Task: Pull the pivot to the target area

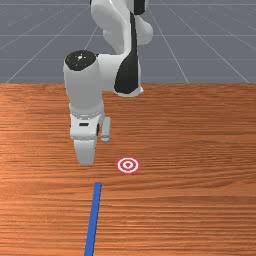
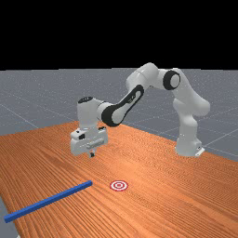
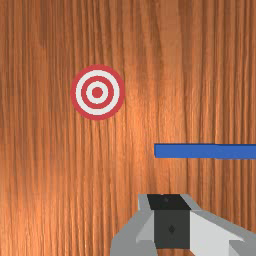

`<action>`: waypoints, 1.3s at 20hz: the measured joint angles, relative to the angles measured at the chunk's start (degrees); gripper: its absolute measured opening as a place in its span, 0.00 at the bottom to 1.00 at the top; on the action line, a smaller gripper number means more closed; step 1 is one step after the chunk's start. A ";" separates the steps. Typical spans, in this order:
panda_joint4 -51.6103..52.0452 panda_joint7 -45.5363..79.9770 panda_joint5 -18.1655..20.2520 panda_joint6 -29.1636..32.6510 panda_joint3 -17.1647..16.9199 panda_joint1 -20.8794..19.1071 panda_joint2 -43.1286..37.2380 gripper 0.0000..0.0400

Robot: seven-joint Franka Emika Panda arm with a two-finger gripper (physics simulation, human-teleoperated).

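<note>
Orange-brown wood tabletop [image 1: 200,130] gives you a wide bare stretch to the front view's right of the red-and-white target [image 1: 128,165], w/ grey floor [image 1: 45,47] past its back edge. Your pivot, the blue bar [image 1: 93,215], lies on the wood; in the far view its outer end is at the table's edge, its inner end nr the target but apart, w/ a strip of wood btwn. That inner end is also nr your gripper [image 2: 92,154], which hangs above the tabletop, pointing down, claw closed w/ its fingers together & nothing btwn. Your arm [image 2: 128,104] reaches out from its base [image 2: 187,145] at the far view's right, elbow up high.
</note>
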 joint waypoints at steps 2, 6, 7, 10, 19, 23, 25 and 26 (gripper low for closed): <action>5.89 0.17 0.10 -1.96 0.12 0.05 3.44 0.00; 13.85 0.42 -0.05 -5.19 0.09 0.13 9.84 0.00; 14.40 0.45 -0.05 -4.54 0.09 0.13 11.27 0.00; 16.28 0.53 -0.05 -3.40 0.10 0.11 15.09 0.00; 14.83 -38.29 -7.46 8.06 6.83 -5.92 19.44 0.00; 6.54 -46.52 -9.16 12.32 7.74 -10.87 15.32 0.00; 4.54 -43.28 -8.69 11.97 6.67 -10.01 12.91 0.00; 3.59 -51.40 -10.33 12.63 8.69 -10.93 12.48 0.00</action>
